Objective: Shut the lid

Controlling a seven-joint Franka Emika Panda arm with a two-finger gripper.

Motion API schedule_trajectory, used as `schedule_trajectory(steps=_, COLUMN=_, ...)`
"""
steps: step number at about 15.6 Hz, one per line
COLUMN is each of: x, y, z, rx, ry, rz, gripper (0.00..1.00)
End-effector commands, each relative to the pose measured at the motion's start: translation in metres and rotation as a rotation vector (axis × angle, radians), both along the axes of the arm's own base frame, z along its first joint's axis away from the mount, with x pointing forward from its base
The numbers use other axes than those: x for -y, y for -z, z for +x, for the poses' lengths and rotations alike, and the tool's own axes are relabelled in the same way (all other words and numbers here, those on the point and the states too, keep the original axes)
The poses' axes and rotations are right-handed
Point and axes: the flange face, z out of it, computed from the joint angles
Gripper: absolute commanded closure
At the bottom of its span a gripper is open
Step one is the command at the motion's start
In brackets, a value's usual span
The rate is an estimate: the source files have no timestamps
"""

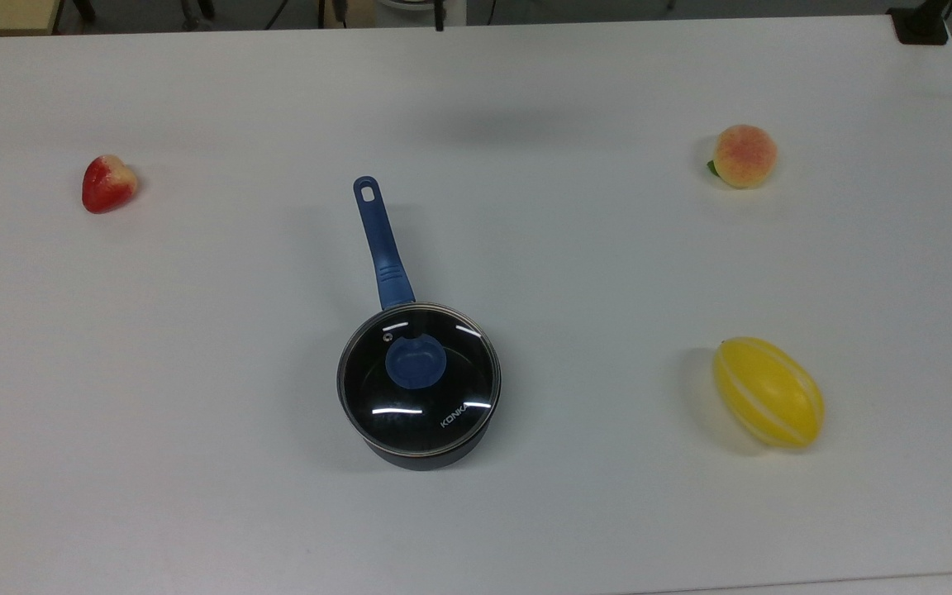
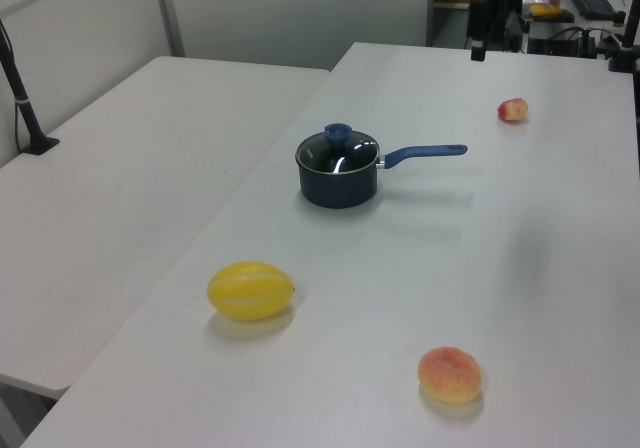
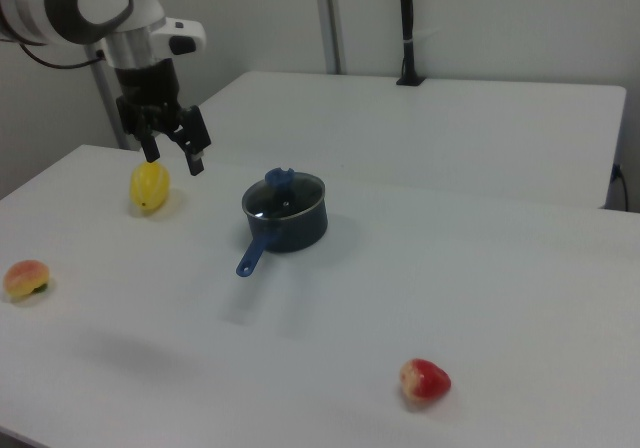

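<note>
Round clear glass lid (image 1: pixel 419 378) seated level on black saucepan (image 3: pixel 287 223); keep spread-fingered black gripper (image 3: pixel 173 151) well clear.
</note>
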Motion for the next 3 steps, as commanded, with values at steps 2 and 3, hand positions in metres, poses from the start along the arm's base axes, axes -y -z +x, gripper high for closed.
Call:
schedule_trajectory(steps=2, x=0.0058, y=0.0005, z=0.0032, rx=0.057, ry=-0.065, rz=0.015, gripper=0.0)
schedule_trajectory(steps=3, x=0.006, y=0.0002, z=0.0035, rx=0.06, ry=-0.065, rz=0.014, gripper=0.0)
